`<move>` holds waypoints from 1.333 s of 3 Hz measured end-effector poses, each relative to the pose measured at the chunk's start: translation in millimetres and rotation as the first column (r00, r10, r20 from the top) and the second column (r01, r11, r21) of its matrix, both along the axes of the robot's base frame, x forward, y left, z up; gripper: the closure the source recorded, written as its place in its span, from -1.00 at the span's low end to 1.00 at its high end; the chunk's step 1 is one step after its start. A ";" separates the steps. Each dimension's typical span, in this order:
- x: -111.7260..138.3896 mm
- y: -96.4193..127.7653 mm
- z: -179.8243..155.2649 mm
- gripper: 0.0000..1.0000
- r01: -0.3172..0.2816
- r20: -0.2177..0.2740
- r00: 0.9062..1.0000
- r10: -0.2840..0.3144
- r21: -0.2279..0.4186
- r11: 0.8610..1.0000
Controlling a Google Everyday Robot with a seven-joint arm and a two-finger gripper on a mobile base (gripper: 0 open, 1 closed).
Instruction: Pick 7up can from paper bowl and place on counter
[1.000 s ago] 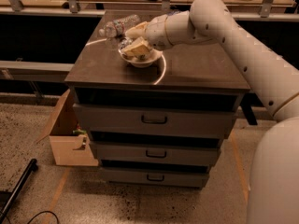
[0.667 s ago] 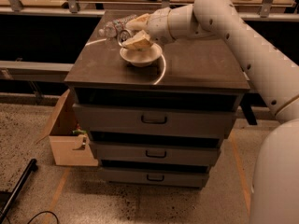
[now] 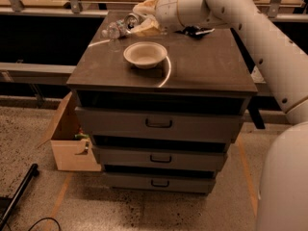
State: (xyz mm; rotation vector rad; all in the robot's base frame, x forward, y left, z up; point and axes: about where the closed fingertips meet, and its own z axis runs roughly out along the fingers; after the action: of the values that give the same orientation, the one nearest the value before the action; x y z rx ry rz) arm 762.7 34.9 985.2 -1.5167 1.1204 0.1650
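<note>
The paper bowl (image 3: 145,55) sits empty on the counter (image 3: 202,66), a little left of its middle. My gripper (image 3: 140,21) is above the back left of the counter, behind the bowl and clear of it. It is shut on the 7up can (image 3: 131,19), whose silver end faces the camera between the cream fingers (image 3: 147,28). The can's printed side is mostly hidden by the fingers. The white arm reaches in from the right.
A clear plastic water bottle (image 3: 113,30) lies at the counter's back left, just below the gripper. A small black object (image 3: 195,31) lies at the back right. A cardboard box (image 3: 72,143) stands on the floor left of the cabinet's drawers (image 3: 159,124).
The gripper has risen out of the bowl and moved back with the can in it. The bowl is now empty and has stayed where it was.
</note>
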 end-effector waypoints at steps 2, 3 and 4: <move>41.1 -42.7 5.5 1.00 0.160 0.089 0.985 -0.151 -0.099 0.982; 58.0 -59.5 -3.4 1.00 0.211 0.097 0.975 -0.200 -0.133 0.968; 67.3 -65.0 -14.1 0.65 0.225 0.092 0.973 -0.212 -0.159 0.961</move>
State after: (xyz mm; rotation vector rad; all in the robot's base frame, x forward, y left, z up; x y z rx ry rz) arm 830.0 -30.1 971.1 -1.5208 1.2582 -0.1399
